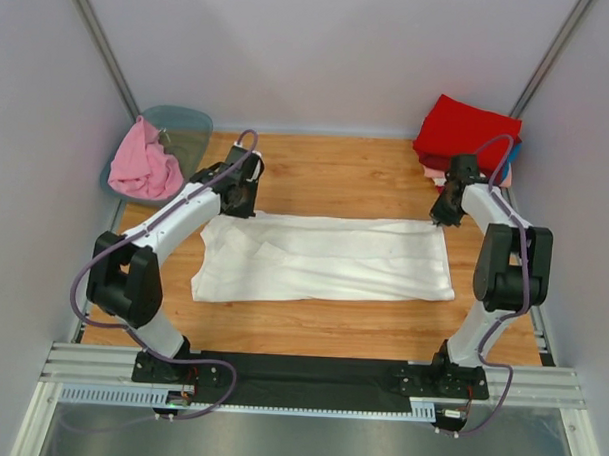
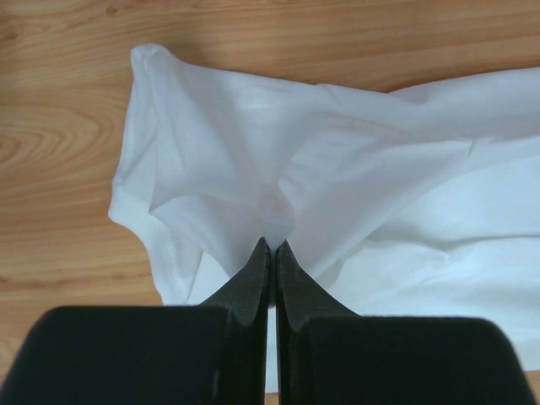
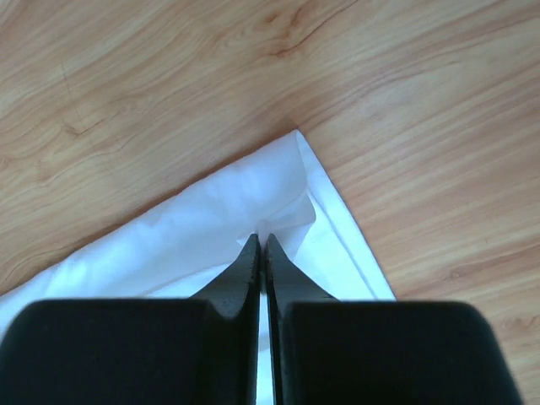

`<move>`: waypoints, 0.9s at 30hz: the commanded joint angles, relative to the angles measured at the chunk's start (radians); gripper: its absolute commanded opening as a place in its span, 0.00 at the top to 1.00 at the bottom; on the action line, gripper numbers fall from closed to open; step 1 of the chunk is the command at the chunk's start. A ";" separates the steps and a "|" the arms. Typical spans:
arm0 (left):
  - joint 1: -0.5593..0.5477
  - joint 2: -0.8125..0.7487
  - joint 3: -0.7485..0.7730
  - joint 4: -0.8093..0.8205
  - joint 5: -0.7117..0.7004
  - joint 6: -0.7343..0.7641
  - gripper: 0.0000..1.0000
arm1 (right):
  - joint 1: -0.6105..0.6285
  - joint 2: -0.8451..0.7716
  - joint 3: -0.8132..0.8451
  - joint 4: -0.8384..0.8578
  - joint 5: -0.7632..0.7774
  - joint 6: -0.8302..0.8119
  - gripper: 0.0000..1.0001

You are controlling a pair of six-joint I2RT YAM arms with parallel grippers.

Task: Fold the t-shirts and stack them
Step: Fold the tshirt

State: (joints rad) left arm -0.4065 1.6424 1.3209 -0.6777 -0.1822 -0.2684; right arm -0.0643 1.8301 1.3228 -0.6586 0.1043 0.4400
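Observation:
A large white t-shirt lies spread across the middle of the wooden table, folded lengthwise. My left gripper is shut on its far left edge, and the cloth bunches up into the pinch. At the far right corner my right gripper is shut on the same white t-shirt, a small fold of cloth caught at the tips. A folded red t-shirt tops a stack at the back right. A pink t-shirt hangs out of the tub.
A translucent grey-green tub sits at the back left corner, on the table. Beneath the red shirt the stack shows blue and pale edges. Grey walls close in on both sides. Bare wood lies behind the white shirt.

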 commanded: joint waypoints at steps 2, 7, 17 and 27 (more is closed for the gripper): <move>-0.008 -0.101 -0.046 -0.031 -0.097 -0.048 1.00 | -0.008 -0.084 -0.056 0.060 0.051 0.005 1.00; -0.043 -0.170 -0.100 -0.078 -0.164 -0.071 1.00 | -0.008 -0.127 -0.120 0.079 0.058 0.019 0.99; -0.124 -0.375 -0.428 -0.112 0.053 -0.238 0.05 | -0.054 -0.190 -0.197 0.085 0.136 0.082 0.11; -0.149 -0.534 -0.525 0.094 -0.131 -0.330 0.08 | 0.111 -0.276 -0.166 0.145 0.008 0.031 0.23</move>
State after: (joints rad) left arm -0.5556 1.0588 0.7769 -0.7063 -0.2348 -0.5568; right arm -0.0246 1.5517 1.1236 -0.5766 0.1852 0.4950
